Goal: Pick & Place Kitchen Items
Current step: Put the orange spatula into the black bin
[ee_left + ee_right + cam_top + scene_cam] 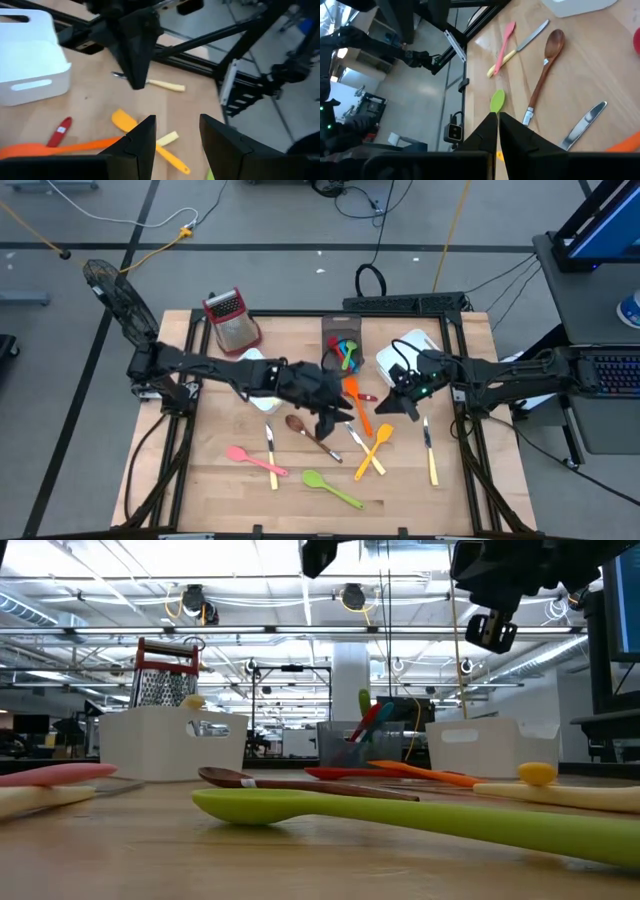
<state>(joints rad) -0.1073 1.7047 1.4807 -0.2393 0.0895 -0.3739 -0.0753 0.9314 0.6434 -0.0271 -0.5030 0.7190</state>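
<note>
on the table (pixel 210 480) most utensils lie unsorted, few in the dark bin (pixel 343 340); left gripper (pixel 330 420) fingers apart and empty, right gripper (pixel 385 408) fingers together.

A lab: ceiling trusses (pixel 300 632), floor cables (pixel 160 235), workstations.

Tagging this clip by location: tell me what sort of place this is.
Probably a robotics lab or workshop in a large open industrial hall, not a kitchen. The wooden table sits in a black metal frame, cables trail over grey floor, and exposed ceiling lights hang overhead.
</note>
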